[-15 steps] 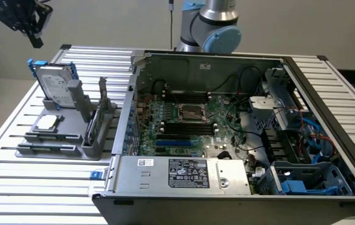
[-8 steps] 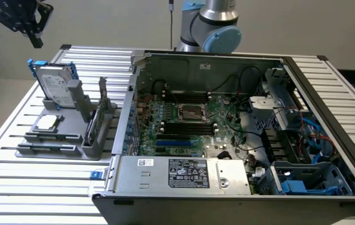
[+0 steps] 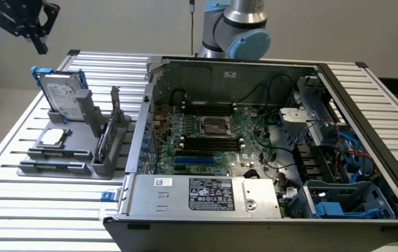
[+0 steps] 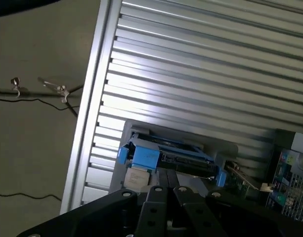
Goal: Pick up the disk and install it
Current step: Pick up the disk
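The disk (image 3: 64, 95) is a silver-grey drive with a white label in a blue carrier. It stands on edge at the back of a grey holder (image 3: 62, 167), on the exterior view's left. My black gripper (image 3: 40, 48) hangs in the air well above the disk, not touching it. In the wrist view the disk (image 4: 166, 157) appears edge-on with its blue carrier ends, just beyond my gripper (image 4: 167, 183). The fingers (image 4: 156, 195) are shut against each other with nothing between them.
An open computer case (image 3: 150, 94) fills the middle and the exterior view's right, with its motherboard (image 3: 213, 139), power supply (image 3: 206, 194) and blue drive bay (image 3: 339, 202). The holder also carries a small square chip (image 3: 52, 137) and a thin green card (image 3: 108, 134). The ribbed metal table (image 3: 38, 220) ends near the holder.
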Robot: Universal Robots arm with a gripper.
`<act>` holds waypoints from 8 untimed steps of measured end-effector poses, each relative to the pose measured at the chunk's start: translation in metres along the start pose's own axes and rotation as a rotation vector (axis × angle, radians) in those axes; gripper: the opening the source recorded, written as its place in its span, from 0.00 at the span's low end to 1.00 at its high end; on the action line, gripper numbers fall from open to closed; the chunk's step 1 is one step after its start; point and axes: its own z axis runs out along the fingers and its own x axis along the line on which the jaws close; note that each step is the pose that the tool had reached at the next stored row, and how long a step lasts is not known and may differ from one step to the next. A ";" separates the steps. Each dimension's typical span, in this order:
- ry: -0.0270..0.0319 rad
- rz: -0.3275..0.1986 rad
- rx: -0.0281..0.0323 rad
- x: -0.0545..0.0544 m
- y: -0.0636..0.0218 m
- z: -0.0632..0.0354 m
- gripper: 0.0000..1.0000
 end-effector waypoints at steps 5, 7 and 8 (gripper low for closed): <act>0.0221 -0.046 -0.0056 0.000 0.0000 -0.0001 0.11; 0.0336 -0.062 -0.0086 0.000 0.0000 -0.0001 0.11; 0.0391 -0.070 -0.0100 0.000 0.0000 -0.0002 0.11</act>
